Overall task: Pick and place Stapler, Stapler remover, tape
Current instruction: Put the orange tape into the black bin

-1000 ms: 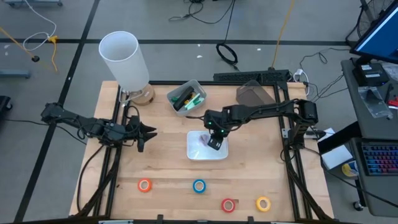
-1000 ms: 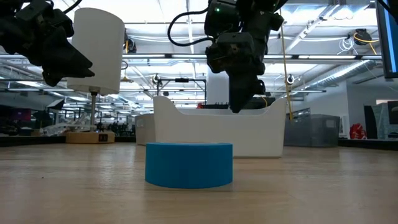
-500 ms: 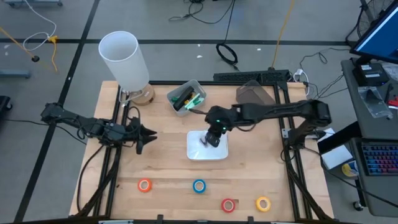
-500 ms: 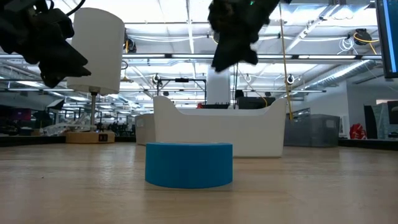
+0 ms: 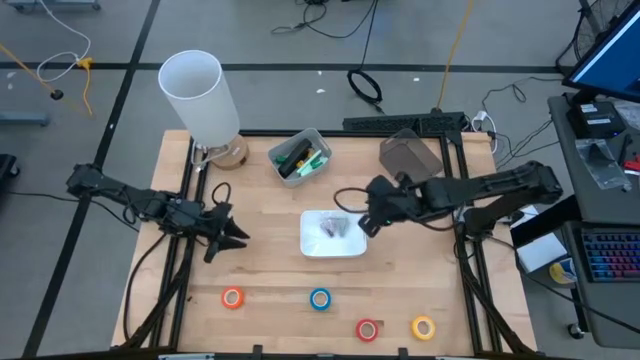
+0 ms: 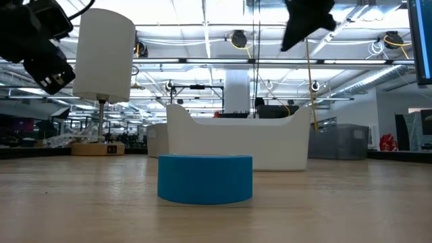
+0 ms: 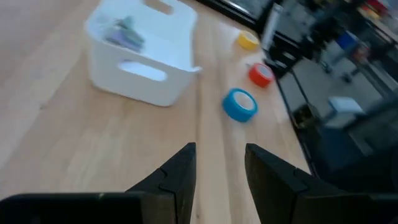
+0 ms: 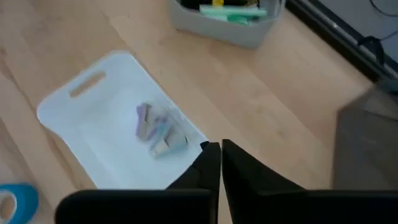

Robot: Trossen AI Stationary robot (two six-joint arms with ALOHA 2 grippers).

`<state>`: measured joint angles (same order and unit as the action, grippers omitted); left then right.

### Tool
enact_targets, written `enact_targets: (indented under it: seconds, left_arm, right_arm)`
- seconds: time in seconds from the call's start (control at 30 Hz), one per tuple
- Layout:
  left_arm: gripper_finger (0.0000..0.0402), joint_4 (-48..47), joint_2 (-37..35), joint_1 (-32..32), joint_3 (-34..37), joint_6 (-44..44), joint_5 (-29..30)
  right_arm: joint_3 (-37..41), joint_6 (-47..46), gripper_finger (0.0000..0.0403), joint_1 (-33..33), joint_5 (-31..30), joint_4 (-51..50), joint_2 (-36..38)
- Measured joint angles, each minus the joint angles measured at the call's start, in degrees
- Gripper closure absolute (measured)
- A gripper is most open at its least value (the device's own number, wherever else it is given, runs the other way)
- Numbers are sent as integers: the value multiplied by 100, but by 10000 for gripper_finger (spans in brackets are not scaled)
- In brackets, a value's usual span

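Lying in the white bin (image 5: 352,247) at table centre: a small grey stapler remover (image 8: 158,130). Tape rolls line the 6 o'clock edge: orange (image 5: 233,297), blue (image 5: 320,298), red (image 5: 368,329), yellow (image 5: 423,327). Right gripper (image 8: 216,163) at bin's 3 o'clock, fingers pressed together. Left gripper (image 7: 217,169) at 9 o'clock, fingers spread.

Grey floor (image 5: 90,130) w/ dark seams, loose cables (image 5: 365,85). Desk w/ keyboard (image 5: 608,255) at right. Strip lights (image 6: 202,62) overhead, ceiling trusses.

Left claw (image 5: 232,237) fingers parted, well above the table; right claw (image 5: 362,222) closed, empty, raised
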<state>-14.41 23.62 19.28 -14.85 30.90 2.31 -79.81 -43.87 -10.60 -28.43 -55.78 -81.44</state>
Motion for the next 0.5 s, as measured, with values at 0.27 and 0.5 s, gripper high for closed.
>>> enact_targets:
  seconds: [0.27, 0.5]
  left_arm:
    - [266, 137, 0, 520, 0, -229, -278]
    - [266, 228, 0, 1055, 0, -407, -111]
  right_arm:
    - [5, -791, 401, -360, 296, -869, 207]
    - [782, -1562, 402, -621, 306, -607, 866]
